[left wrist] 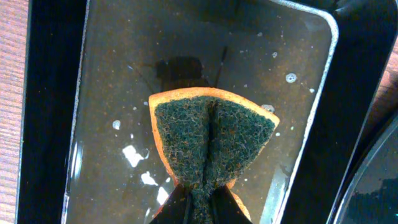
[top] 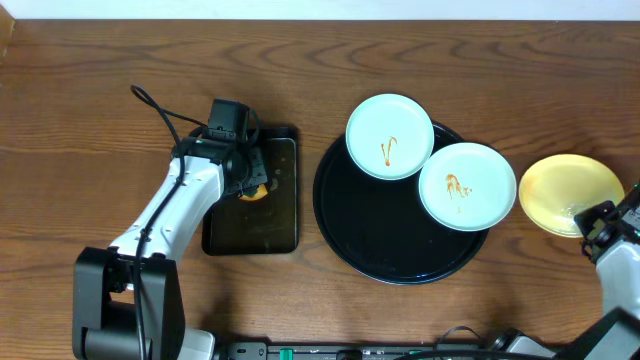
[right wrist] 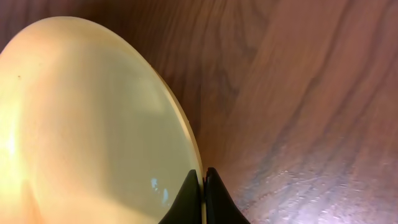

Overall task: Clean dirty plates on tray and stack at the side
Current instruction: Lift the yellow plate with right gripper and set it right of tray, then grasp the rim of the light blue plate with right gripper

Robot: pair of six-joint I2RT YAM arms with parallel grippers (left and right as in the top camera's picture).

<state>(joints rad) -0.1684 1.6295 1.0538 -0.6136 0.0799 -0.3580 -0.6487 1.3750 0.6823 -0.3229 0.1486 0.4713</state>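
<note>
Plate (right wrist: 93, 124), yellow, rim inside right claw (right wrist: 203, 175)

Left arm (top: 165, 215): white link, black base block (top: 125, 305), black camera housing (top: 228, 120) behind jaws, thin black cable (top: 160, 112) looping off it. Right arm (top: 618, 255): white-grey, black wrist. Fingers (right wrist: 188, 200) black, tapering

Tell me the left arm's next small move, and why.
Probably lift the sponge, pinched in the left pincer over the wet rectangular tray, toward the nearer mint plate: its orange smear is unwiped.
</note>
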